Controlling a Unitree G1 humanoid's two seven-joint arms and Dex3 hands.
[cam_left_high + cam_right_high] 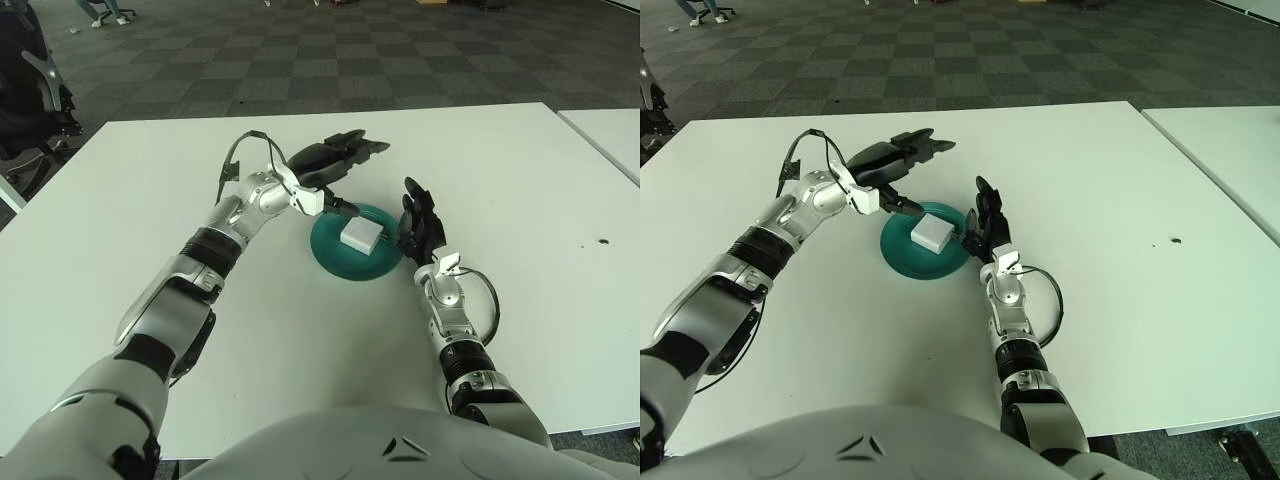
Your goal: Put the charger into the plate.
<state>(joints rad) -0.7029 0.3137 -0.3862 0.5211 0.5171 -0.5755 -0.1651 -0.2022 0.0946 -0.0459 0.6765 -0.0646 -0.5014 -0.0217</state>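
The charger (360,235) lies inside the plate (335,255) on the worktop (520,180), so the left hand (335,160) hovers above, fingers spread and empty, while the right hand (418,225), fingers open, flanks the plate's right rim.

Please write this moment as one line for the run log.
charger: lying in plate | left hand: open, raised above plate's far left edge, holds nothing | right hand: open, beside plate's right rim | task: placement appears done
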